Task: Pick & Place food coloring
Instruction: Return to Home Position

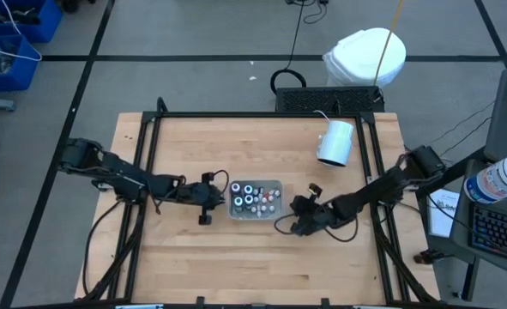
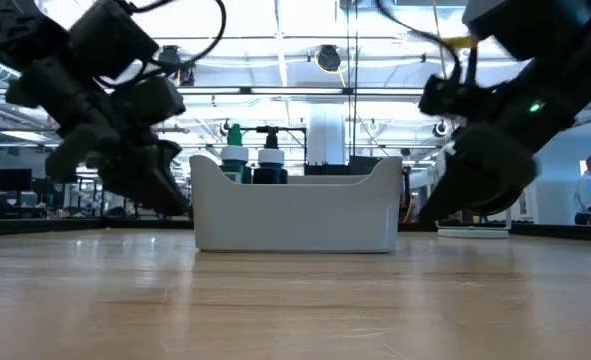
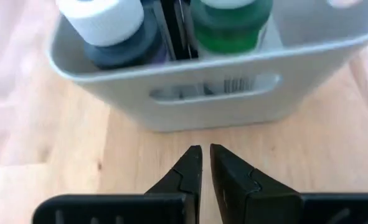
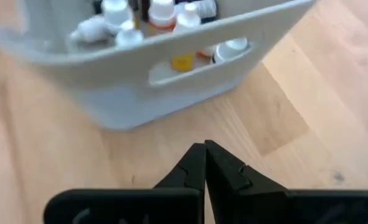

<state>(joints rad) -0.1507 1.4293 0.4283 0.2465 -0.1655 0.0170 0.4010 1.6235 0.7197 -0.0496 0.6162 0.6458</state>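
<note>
A light grey bin (image 1: 255, 211) with a handle slot stands on the middle of the wooden table. Several small food coloring bottles (image 1: 251, 196) stand inside it. In the left wrist view a white-capped dark bottle (image 3: 112, 31) and a green one (image 3: 230, 25) stand behind the bin's wall (image 3: 208, 93). My left gripper (image 3: 203, 160) hovers just left of the bin, fingers all but shut with a thin slit, holding nothing. My right gripper (image 4: 205, 152) hovers just right of the bin (image 4: 140, 81), fingers shut and empty. Both grippers slant downward.
A white cylinder (image 1: 336, 142) lies on the table at the far right. Black frame rails (image 1: 150, 146) run along the table's left, right and far sides. A keyboard (image 1: 326, 99) and a white container (image 1: 366, 56) sit beyond the right edge.
</note>
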